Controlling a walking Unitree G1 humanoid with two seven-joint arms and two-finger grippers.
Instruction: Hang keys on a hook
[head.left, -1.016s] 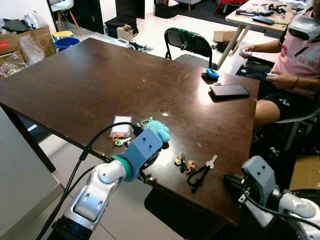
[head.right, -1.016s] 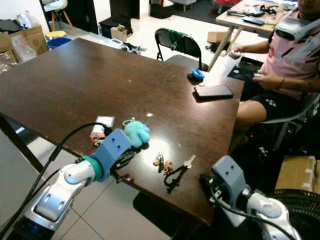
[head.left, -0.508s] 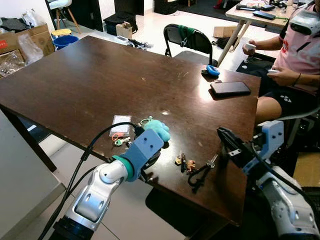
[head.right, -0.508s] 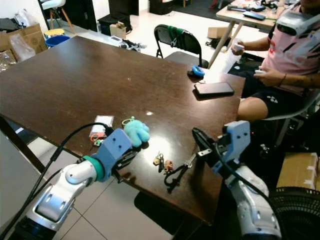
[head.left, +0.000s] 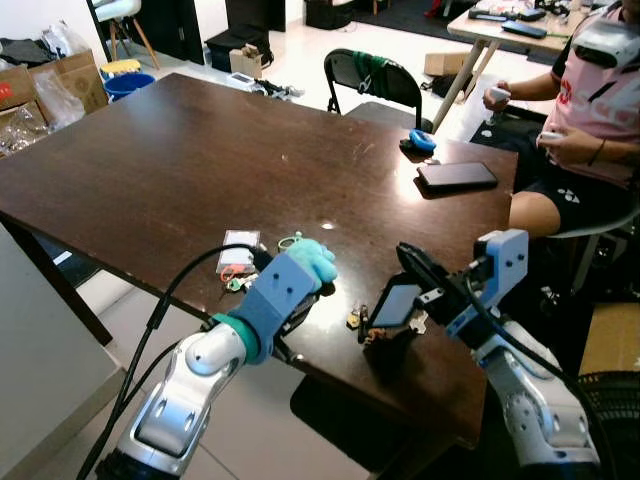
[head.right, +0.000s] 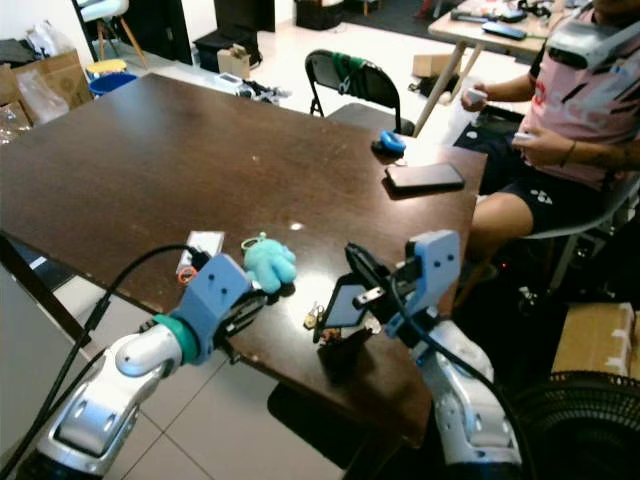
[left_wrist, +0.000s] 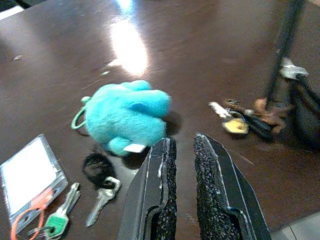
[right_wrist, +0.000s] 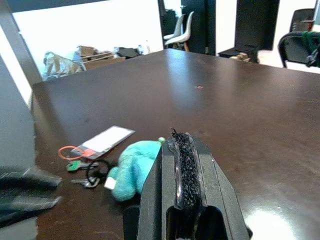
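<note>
Our right gripper (head.left: 408, 254), jaws pinched together on a dark, flat panel, hangs right over the keys (left_wrist: 243, 119) near the table (head.left: 180, 160) edge, left gripper (left_wrist: 182, 172) narrow beside the plush (left_wrist: 127, 116), and we'd guess that light, floppy, slippery bunch wants grabbing by its ring.

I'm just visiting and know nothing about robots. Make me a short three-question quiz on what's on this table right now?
1. True or false: the teal plush toy lies beside the left claw.
2. Which claw is over the bunch of keys near the table edge?
3. What dark flat thing lies at the far side near the seated person: A) phone B) plate C) book

Key: 1 true; 2 right claw; 3 A
</note>
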